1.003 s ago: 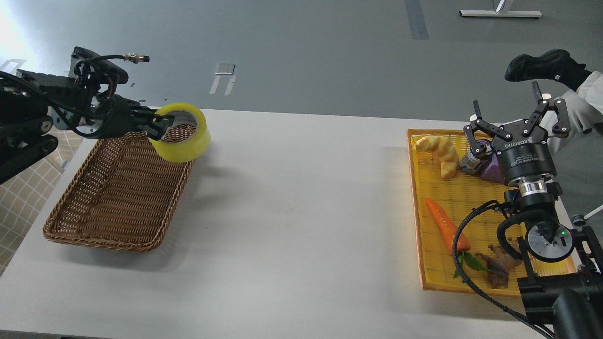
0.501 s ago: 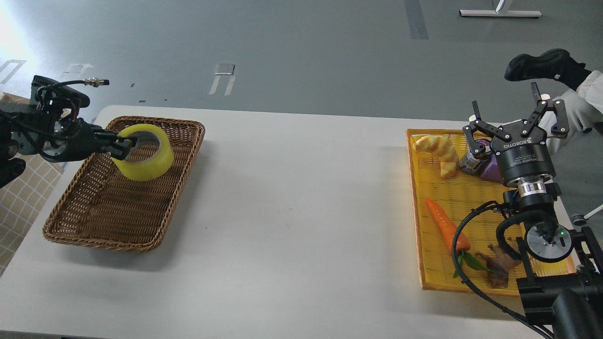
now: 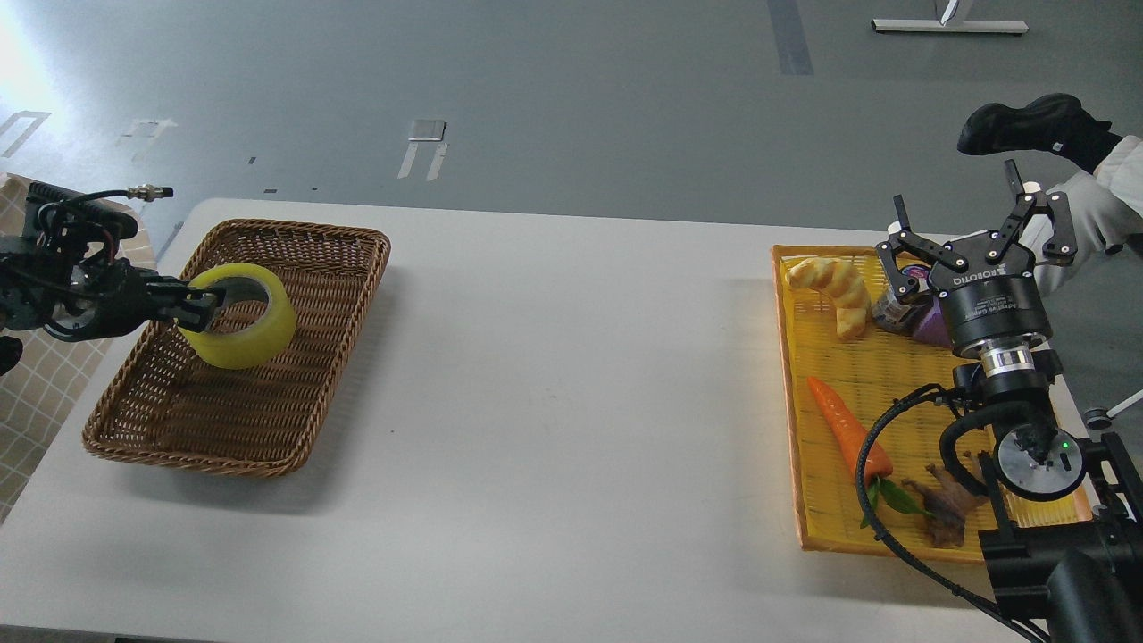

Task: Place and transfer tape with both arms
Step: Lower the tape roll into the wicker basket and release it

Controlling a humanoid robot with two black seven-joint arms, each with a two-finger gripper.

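"ROBOTIQ" in white on right tool (image 3: 973,234) body; smaller print below unreadable.

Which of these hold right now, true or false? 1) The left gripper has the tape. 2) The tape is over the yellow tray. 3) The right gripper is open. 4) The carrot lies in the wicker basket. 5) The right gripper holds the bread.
1) True: the left gripper is shut on the tape, pinching its wall.
2) False: the tape is over the wicker basket on the left side of the table; the yellow tray is on the right.
3) True: the right gripper has its fingers spread wide.
4) False: the carrot lies in the yellow tray.
5) False: the bread lies in the tray; the right gripper holds nothing.
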